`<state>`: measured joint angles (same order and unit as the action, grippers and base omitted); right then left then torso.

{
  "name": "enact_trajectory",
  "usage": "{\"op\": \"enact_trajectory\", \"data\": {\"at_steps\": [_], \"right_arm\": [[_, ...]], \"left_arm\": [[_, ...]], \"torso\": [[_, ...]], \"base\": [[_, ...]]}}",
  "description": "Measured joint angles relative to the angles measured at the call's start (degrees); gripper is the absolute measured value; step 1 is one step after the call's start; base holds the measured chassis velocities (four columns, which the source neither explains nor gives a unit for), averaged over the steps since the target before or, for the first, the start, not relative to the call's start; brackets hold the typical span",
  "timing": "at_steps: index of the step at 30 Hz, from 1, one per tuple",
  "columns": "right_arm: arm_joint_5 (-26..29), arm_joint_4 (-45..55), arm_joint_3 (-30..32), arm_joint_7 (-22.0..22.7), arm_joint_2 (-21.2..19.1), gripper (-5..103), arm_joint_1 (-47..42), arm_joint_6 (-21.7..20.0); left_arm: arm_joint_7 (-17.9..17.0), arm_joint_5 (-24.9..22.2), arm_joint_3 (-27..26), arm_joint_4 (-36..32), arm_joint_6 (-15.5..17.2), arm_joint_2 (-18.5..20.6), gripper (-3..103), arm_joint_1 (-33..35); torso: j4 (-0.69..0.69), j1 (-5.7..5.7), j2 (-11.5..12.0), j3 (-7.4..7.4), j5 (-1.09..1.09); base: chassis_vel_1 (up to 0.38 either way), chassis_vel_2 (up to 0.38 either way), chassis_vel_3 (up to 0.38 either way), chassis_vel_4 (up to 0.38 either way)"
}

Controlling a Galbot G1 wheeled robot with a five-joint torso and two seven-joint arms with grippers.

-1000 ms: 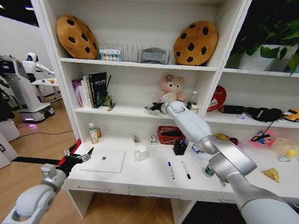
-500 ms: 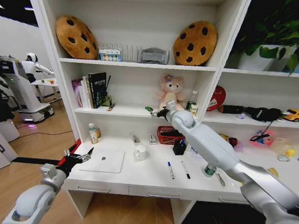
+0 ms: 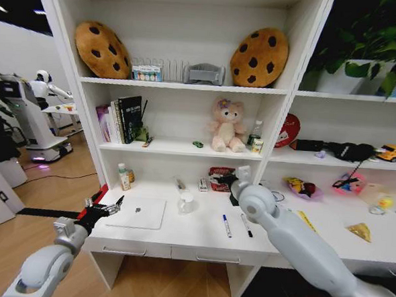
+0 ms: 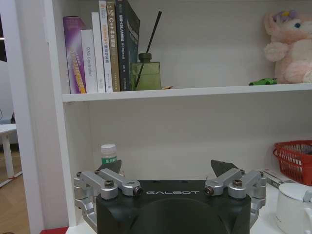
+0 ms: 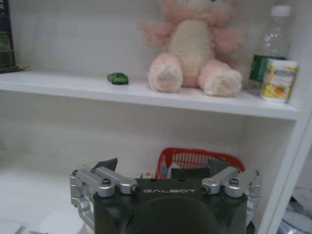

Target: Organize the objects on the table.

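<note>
White table (image 3: 179, 238) beneath white shelves (image 3: 178, 147)

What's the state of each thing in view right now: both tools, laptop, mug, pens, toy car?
left tool: open, empty, hovering at the table's left end
right tool: open, empty, facing the red basket
laptop: closed, flat on the table
mug: upright on the table
pens: two, lying flat on the table
green toy car: resting on the shelf, left of the plush bear

Tiny green toy (image 3: 197, 144) on shelf (image 3: 171, 148)
</note>
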<state>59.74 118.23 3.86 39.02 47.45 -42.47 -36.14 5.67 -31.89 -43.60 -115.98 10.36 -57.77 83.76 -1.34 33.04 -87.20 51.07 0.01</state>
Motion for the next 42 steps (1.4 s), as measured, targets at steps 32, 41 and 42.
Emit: {"op": "enact_trajectory", "data": {"at_steps": [32,41,42], "right_arm": [[-10.7,-25.1,6.1,-11.4,16.9,98,-11.0,4.7],[-10.1,-26.9,5.4,-10.8,18.1,93,-10.6,4.0],[-10.0,-26.9,5.4,-10.8,18.0,93,-10.6,3.9]], "left_arm": [[0.0,0.0,0.0,0.0,0.0,0.0,100,0.0],[0.0,0.0,0.0,0.0,0.0,0.0,100,0.0],[0.0,0.0,0.0,0.0,0.0,0.0,100,0.0]], "torso": [[0.02,0.02,0.0,0.01,-0.01],[0.02,0.01,0.0,0.01,-0.01],[0.02,0.01,0.0,0.01,-0.01]], "base": [[0.0,0.0,0.0,0.0],[0.0,0.0,0.0,0.0],[0.0,0.0,0.0,0.0]]}}
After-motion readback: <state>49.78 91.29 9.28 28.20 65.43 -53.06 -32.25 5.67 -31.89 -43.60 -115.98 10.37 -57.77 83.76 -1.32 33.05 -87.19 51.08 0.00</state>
